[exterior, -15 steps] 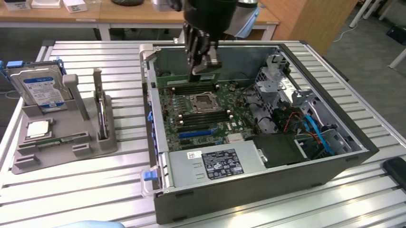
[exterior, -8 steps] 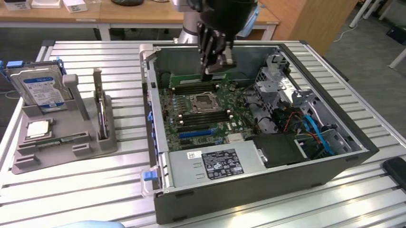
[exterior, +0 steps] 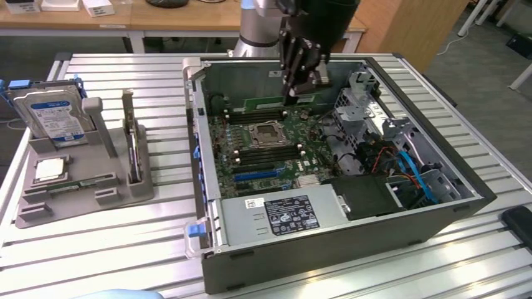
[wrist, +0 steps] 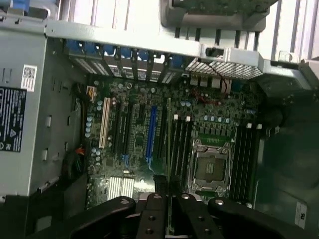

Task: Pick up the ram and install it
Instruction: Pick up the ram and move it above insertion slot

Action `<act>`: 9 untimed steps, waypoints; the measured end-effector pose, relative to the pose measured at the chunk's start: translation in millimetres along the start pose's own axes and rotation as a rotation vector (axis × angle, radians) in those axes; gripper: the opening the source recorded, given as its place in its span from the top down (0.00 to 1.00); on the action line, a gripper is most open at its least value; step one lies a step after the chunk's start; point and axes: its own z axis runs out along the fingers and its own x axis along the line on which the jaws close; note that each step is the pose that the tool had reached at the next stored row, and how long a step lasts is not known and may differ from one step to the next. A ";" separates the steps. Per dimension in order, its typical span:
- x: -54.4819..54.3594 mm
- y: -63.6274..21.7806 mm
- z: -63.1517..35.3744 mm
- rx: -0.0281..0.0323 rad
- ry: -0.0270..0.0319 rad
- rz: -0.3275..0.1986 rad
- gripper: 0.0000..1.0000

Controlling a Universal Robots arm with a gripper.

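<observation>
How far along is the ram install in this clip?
Pickup looks done: the gripper is shut on the ram, held edge-on above the motherboard inside the open case. Left: it does not look pressed into the memory slots beside the processor socket yet.

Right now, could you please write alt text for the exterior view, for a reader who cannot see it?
A robot gripper holds a thin green ram stick low inside an open computer case, over the motherboard. The case lies on a slatted metal table; at the exterior view's left, a grey holder carries a hard drive.
</observation>
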 end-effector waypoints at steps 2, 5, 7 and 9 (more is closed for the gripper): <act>0.7 -6.9 -0.4 0.0000 0.0000 0.000 0.87; 1.4 -13.9 -1.0 -0.0001 0.0001 0.000 0.87; 1.4 -14.0 -0.9 0.0000 0.0000 0.000 0.87; 1.4 -14.0 -0.9 0.0000 0.0000 0.000 0.87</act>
